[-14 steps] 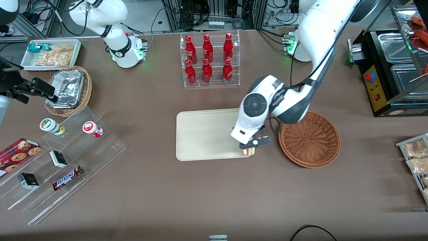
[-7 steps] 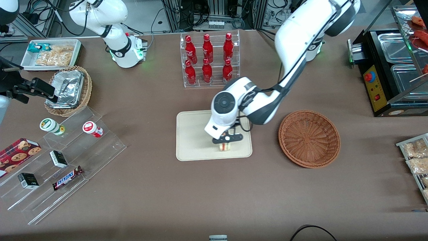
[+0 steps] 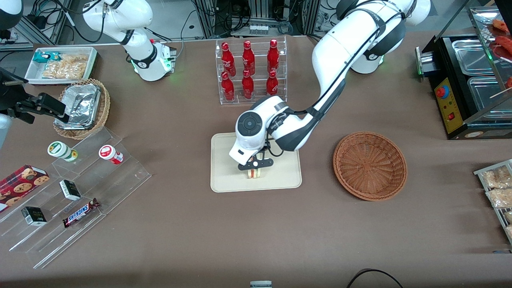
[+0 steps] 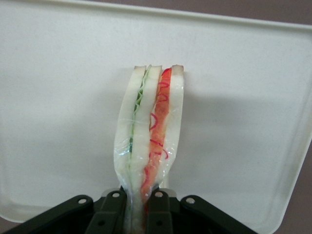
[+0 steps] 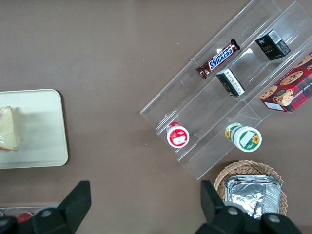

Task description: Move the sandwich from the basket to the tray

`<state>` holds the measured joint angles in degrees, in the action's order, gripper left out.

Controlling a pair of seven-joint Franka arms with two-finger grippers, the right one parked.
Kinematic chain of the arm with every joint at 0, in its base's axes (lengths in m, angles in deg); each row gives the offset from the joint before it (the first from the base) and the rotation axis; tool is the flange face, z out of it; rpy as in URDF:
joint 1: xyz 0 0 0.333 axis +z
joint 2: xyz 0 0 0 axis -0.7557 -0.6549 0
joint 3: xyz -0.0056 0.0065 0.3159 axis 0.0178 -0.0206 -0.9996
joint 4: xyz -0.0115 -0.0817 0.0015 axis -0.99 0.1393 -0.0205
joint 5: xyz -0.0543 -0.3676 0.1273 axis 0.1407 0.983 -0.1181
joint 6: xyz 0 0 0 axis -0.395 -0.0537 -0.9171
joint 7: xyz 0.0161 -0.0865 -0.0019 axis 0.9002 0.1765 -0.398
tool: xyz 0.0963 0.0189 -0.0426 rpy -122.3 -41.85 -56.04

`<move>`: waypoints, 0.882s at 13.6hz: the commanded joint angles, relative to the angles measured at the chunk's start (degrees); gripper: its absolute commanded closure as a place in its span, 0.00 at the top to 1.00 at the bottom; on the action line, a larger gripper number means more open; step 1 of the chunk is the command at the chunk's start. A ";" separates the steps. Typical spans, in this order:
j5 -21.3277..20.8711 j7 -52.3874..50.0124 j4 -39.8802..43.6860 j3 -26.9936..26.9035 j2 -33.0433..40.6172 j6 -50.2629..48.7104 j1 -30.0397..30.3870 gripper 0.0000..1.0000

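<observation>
My left gripper hangs over the cream tray, shut on the sandwich. From the wrist camera the sandwich is a wrapped white wedge with green and red filling stripes, pinched at one end between the two black fingers, and the tray lies pale underneath it. The right wrist view catches the sandwich at the tray's edge of the picture. The reddish-brown basket sits beside the tray toward the working arm's end, with nothing in it.
A clear rack of red bottles stands farther from the camera than the tray. Toward the parked arm's end lie a stepped acrylic shelf with snacks, a tan basket of foil containers and a white bin. A black warmer sits beside the working arm.
The left arm has carried the sandwich from the tray's edge nearest the basket to over the middle of the tray. The gripper stayed shut on it throughout.
</observation>
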<state>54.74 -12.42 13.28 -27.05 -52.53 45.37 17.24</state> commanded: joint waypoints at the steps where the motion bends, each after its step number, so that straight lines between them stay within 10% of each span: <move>1: -1.30 -1.99 2.40 -0.70 -1.33 -0.89 -1.37 0.08; 4: -1.30 -1.73 2.40 -0.70 -1.33 -0.89 -1.37 0.16; 6: -1.22 -1.29 2.40 -0.70 -1.33 -0.80 -1.03 0.52; 7: -1.30 -1.03 2.32 -0.70 -1.16 -0.80 -0.85 0.94; 12: -1.30 -1.64 2.23 -0.79 2.88 -1.85 -0.58 1.00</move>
<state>54.41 -13.22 15.17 -27.51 -52.38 45.26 16.90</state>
